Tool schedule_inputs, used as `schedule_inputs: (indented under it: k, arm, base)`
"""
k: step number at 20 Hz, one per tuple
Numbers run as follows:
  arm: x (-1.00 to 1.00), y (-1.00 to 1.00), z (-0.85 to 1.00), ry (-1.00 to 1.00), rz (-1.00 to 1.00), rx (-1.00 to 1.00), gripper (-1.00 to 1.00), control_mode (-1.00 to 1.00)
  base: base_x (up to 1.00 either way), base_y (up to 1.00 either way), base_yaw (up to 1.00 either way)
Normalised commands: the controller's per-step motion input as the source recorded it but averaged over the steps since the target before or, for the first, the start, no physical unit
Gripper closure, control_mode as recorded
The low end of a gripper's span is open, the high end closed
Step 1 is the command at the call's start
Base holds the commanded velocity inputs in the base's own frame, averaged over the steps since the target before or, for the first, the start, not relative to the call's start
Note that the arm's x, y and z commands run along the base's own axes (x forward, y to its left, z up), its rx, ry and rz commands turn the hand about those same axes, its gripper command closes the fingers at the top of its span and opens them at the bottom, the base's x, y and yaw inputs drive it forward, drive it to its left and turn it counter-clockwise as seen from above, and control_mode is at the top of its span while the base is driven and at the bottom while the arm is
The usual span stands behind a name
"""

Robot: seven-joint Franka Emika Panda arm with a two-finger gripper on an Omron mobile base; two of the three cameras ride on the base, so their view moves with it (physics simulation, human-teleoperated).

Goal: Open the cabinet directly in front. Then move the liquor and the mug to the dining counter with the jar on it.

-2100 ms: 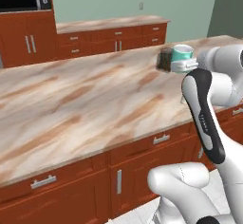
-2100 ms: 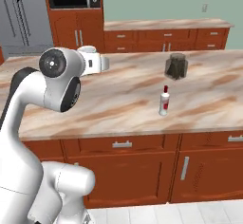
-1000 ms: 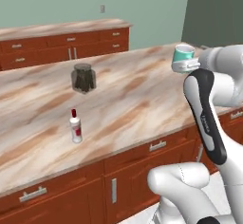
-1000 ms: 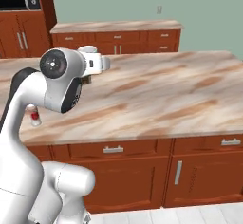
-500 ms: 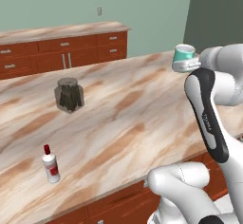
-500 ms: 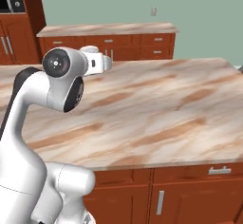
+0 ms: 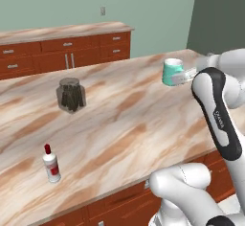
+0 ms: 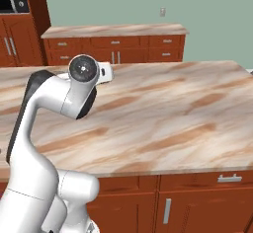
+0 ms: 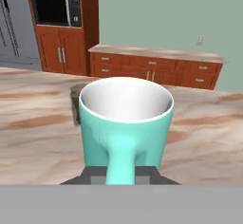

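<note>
One item left to place: mug (image 9: pixel 124 123) upright in gripper (image 9: pixel 121 176), jaws apparently clamped on its handle, carried above dining counter (image 7: pixel 143 119) for set-down near jar (image 7: pixel 71 95) and liquor (image 7: pixel 50 164), already standing there.

jar (image 9: pixel 75 105) mostly behind mug (image 9: pixel 124 123) (fingertips seemingly hidden)
</note>
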Motion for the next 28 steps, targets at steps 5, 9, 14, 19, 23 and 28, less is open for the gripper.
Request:
schedule_inputs:
  k: [5, 9, 14, 19, 23, 28]
  arm:
    - [0.18, 0.22, -0.31, 0.12, 0.19, -0.02, 1.0, -1.0]
    - [0.32, 0.15, -0.11, 0.01, -0.01, -0.03, 1.0, -1.0]
    - [0.58, 0.47, -0.35, 0.08, -0.01, -0.09, 1.0, -1.0]
    - [0.36, 0.42, -0.4, 0.12, 0.0, -0.05, 1.0, -1.0]
    - [0.24, 0.41, -0.78, 0.03, 0.02, -0.08, 1.0, -1.0]
    - [0.15, 0.26, -0.92, 0.0, 0.09, -0.05, 1.0, -1.0]
  base:
    - [0.0, 0.0, 0.0]
    - [0.0, 0.0, 0.0]
    - [0.0, 0.0, 0.0]
    - [0.0, 0.0, 0.0]
    - [0.0, 0.0, 0.0]
    - [0.0, 0.0, 0.0]
